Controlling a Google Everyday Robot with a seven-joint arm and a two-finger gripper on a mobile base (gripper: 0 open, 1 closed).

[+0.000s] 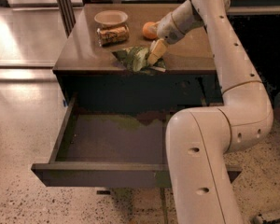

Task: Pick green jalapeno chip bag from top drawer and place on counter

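The green jalapeno chip bag point(136, 59) lies crumpled on the counter point(81, 48), close to its front edge. My gripper point(155, 53) reaches down from the right and rests against the bag's right side. The top drawer point(100, 175) is pulled wide open below the counter, and nothing shows on the part of its brownish floor that I can see. My arm's large pale lower link point(200, 167) covers the drawer's right part.
On the counter behind the bag lie a gold-brown can point(113, 34) on its side, a pale bowl point(111, 17) and an orange fruit point(149, 30). The open drawer juts out over a speckled floor point(18, 139). A dark post point(63, 6) stands at the back left.
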